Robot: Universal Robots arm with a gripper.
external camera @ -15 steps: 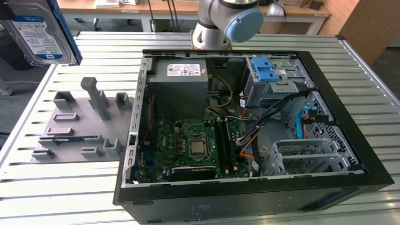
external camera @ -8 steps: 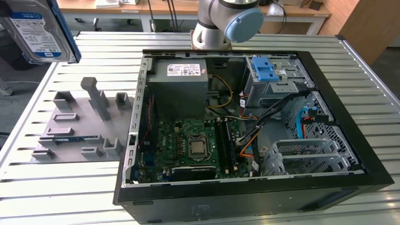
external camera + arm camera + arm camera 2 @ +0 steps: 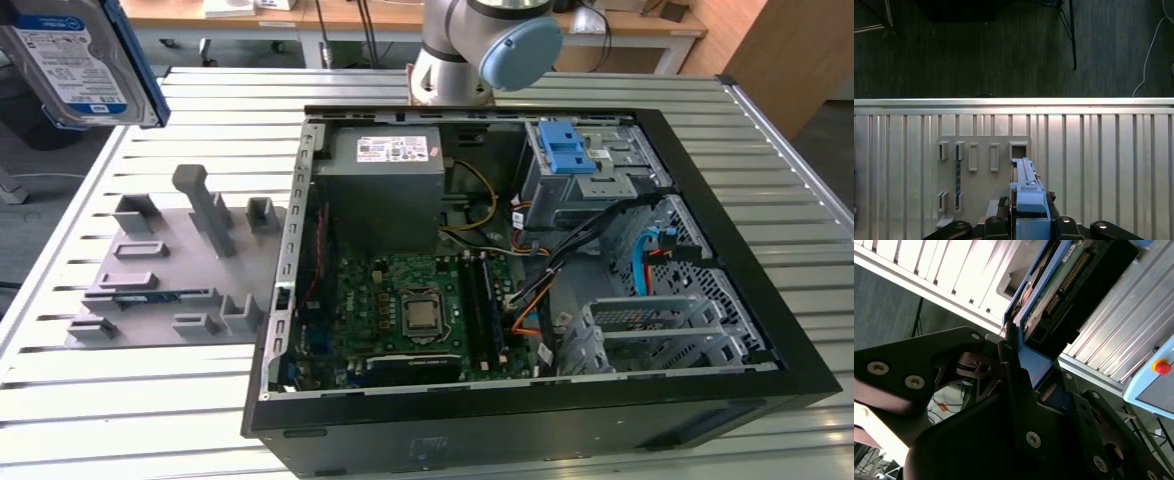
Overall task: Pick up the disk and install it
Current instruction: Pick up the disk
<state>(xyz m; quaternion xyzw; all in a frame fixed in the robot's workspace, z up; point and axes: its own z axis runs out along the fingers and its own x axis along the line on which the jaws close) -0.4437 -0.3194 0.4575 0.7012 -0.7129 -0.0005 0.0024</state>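
Disk in transit: the gripper (image 3: 1026,365) is clenched on the blue frame of the disk (image 3: 74,60), which hangs in the air over the grey fixture block (image 3: 174,290), to the exterior view's left of the open computer case (image 3: 534,425). The carry likely calls for a firm, untilted hold, with the disk's lower edge well clear of the case wall and cables (image 3: 587,240).

My claw (image 3: 1030,216) is matt black, dotted with bright metal screw heads. The disk (image 3: 70,62) shows bare silver metal under a white-and-blue paper label, edged in smooth blue plastic. The worktop (image 3: 134,410) is ribbed pale metal with a dull sheen. The fixture block (image 3: 160,275) is matt grey plastic. The computer case (image 3: 534,430) is matt black outside, bare grey sheet metal inside, with a glossy blue plastic latch (image 3: 571,152)
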